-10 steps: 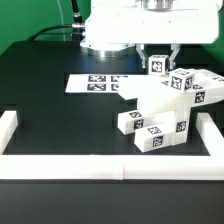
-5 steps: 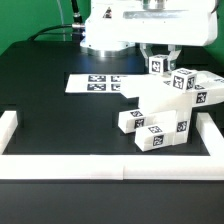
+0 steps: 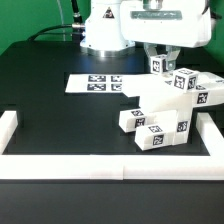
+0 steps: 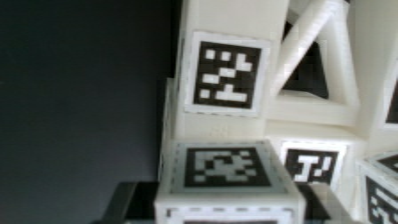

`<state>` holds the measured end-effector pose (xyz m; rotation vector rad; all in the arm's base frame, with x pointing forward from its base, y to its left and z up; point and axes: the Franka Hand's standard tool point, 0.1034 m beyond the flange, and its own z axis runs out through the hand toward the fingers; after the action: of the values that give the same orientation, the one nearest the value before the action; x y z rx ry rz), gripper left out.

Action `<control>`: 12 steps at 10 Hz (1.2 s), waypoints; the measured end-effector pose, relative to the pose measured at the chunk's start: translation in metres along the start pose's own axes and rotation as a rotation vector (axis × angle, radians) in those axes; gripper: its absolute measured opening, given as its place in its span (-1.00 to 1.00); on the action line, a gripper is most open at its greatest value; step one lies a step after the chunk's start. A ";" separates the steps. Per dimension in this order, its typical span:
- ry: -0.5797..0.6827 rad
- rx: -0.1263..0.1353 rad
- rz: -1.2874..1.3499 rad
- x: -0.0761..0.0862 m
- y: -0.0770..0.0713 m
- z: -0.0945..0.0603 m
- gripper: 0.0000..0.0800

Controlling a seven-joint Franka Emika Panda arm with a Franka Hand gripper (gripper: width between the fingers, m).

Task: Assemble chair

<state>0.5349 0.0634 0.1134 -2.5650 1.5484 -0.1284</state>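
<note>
jaws (image 3: 160, 50) hang over the far top end of the chair (image 3: 165, 105), fingers either side of a tagged block; can't tell if they pinch it or stand apart. chair sits partly built on the black counter (image 3: 60, 115) toward the exterior view's right, near the white border rail (image 3: 110, 163), w/ the marker board (image 3: 95, 83) flat just beside it. wrist view shows tagged white pieces (image 4: 228, 75) close up.

Robotics lab: black table (image 3: 50, 90), marker board (image 3: 95, 82), white border rail (image 3: 110, 165).
</note>
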 end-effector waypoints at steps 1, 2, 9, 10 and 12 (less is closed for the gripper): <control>0.000 0.000 -0.009 0.000 0.000 0.000 -0.32; 0.000 0.000 -0.017 0.000 0.000 0.000 0.13; 0.000 -0.002 -0.430 0.000 -0.001 0.000 0.62; 0.005 -0.008 -0.548 0.000 -0.001 0.000 0.62; 0.015 -0.024 -0.747 0.000 -0.002 -0.001 0.62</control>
<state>0.5362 0.0639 0.1143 -3.0165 0.5195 -0.2028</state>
